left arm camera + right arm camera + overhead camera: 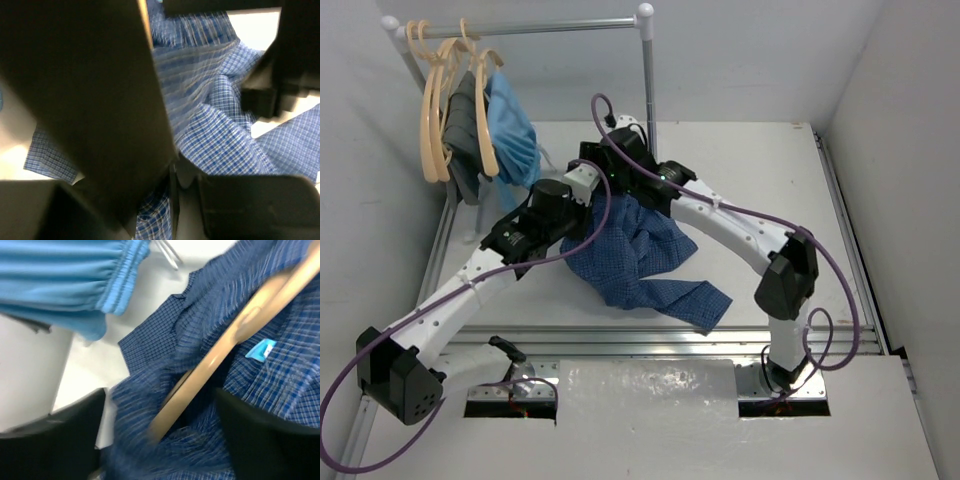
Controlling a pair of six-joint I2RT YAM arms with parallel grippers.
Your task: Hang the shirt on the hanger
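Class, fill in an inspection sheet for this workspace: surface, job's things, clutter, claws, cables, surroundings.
Surface: white table, metal rail along the near edge.
Job's things: shirt crumpled mid-table; hanger partly inside its folds.
Clutter: nothing seen.
Claws: left claw at the shirt, state unclear; right claw open, fingers either side of the hanger.
Cables: purple cables loop off both arms.
Surroundings: rack with spare hangers, light-blue garment, dark grey garment; white walls.
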